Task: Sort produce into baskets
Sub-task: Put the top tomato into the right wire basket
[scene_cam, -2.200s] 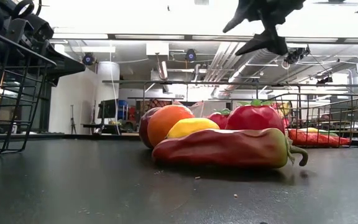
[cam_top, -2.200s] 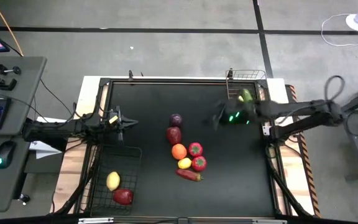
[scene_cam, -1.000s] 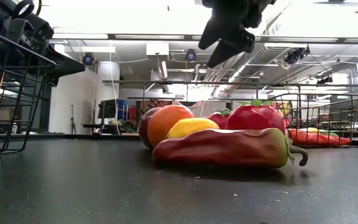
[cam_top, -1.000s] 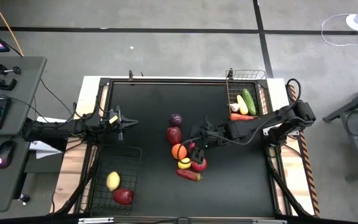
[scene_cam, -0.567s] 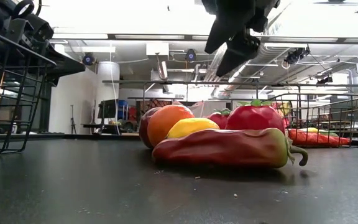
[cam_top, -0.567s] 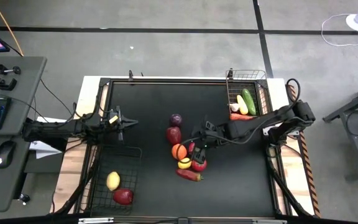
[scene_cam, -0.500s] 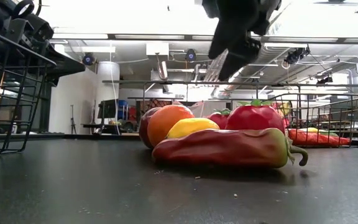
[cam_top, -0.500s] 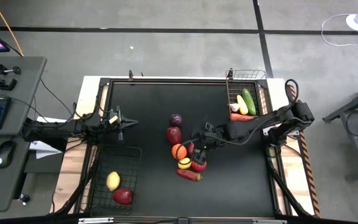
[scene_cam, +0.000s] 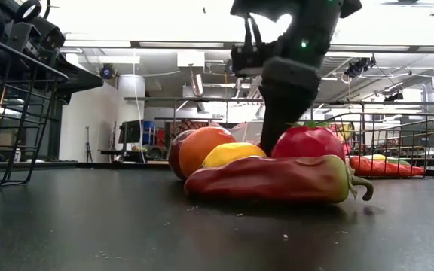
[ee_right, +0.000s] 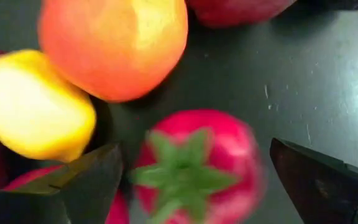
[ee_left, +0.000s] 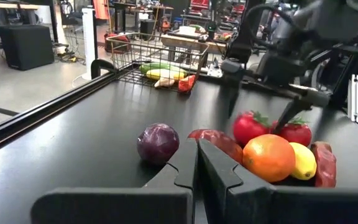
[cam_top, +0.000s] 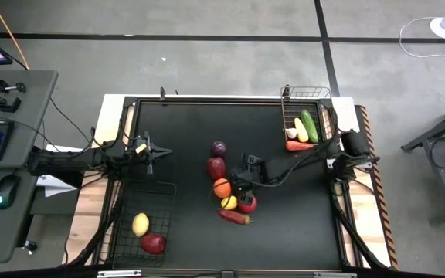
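Observation:
My right gripper (cam_top: 240,184) is open and low over the heap of produce at the table's middle. In the right wrist view its two fingers (ee_right: 86,180) stand on either side of a red tomato with a green stem (ee_right: 194,165), apart from it. Around it lie an orange (cam_top: 222,188), a lemon (cam_top: 229,202), a second tomato (cam_top: 246,204), a red pepper (cam_top: 234,217), a dark red fruit (cam_top: 216,167) and a purple round one (cam_top: 219,148). My left gripper (cam_top: 151,150) waits at the table's left side, shut and empty (ee_left: 196,168).
The black wire basket (cam_top: 126,201) at the near left holds a lemon (cam_top: 140,224) and a red fruit (cam_top: 153,244). The metallic basket (cam_top: 324,116) at the far right holds a cucumber (cam_top: 308,125), a pale yellow corn (cam_top: 300,130) and a carrot (cam_top: 300,144).
My right gripper has come down from above the heap onto the tomato beside the orange, staying open. Its arm has reached further in from the table's right side toward the middle. The produce has kept its place.

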You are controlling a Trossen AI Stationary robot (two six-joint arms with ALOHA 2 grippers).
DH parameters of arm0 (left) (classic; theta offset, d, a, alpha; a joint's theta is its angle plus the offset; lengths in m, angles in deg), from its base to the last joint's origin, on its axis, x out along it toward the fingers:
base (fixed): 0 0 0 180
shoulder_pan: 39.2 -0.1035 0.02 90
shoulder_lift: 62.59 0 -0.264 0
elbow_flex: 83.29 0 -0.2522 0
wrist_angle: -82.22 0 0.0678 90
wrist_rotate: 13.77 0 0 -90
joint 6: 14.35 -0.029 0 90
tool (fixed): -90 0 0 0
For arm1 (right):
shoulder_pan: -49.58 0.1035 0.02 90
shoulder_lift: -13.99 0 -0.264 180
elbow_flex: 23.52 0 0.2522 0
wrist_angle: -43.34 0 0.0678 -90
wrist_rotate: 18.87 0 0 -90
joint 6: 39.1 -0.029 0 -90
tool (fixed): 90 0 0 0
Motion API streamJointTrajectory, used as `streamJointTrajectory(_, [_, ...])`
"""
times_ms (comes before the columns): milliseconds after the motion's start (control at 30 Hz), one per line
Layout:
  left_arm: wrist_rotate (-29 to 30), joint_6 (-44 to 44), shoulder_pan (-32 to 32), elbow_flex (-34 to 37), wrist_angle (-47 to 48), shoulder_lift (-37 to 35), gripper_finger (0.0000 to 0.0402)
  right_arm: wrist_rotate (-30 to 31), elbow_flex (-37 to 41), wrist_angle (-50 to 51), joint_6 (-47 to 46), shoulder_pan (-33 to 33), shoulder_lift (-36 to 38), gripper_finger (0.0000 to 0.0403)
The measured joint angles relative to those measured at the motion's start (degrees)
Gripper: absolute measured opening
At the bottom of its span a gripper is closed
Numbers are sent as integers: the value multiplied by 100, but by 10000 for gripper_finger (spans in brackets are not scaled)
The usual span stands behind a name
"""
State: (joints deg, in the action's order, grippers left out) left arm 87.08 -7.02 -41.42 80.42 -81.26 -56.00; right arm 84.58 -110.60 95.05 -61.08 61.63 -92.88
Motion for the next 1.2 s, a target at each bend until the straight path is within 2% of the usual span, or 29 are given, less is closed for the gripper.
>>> streamJointTrajectory(333, [0, 0, -2, 0, 1, 0, 0, -148, 0, 21, -257, -26, -416, 385])
streamJointTrajectory(400, [0, 0, -1, 0, 2, 0, 0, -154, -5, 34, -374, -43, -420, 369])
streamJointTrajectory(500, [0, 0, 0, 0, 2, 0, 0, -69, -208, 398, -424, -80, -356, 321])
streamJointTrajectory(600, [0, 0, 0, 0, 0, 0, 0, 421, -582, 745, -224, -82, -105, 274])
streamJointTrajectory(733, [-1, 0, -2, 0, -2, 0, 0, 1499, -1061, 1414, 231, -92, 328, 273])
streamJointTrajectory(833, [0, 0, -1, 0, 2, 0, 0, 2330, -1139, 2149, 264, -194, 741, 273])
streamJointTrajectory(900, [-2, 0, 0, 0, 2, 0, 0, 2741, -1035, 2806, -165, -344, 1083, 281])
streamJointTrajectory(1033, [0, 0, 0, 0, 2, 0, 0, 3243, -414, 4009, -1743, -749, 1978, 297])
streamJointTrajectory(1200, [0, 0, -1, 0, 1, 0, 0, 3200, 655, 4221, -3661, -1634, 3372, 300])
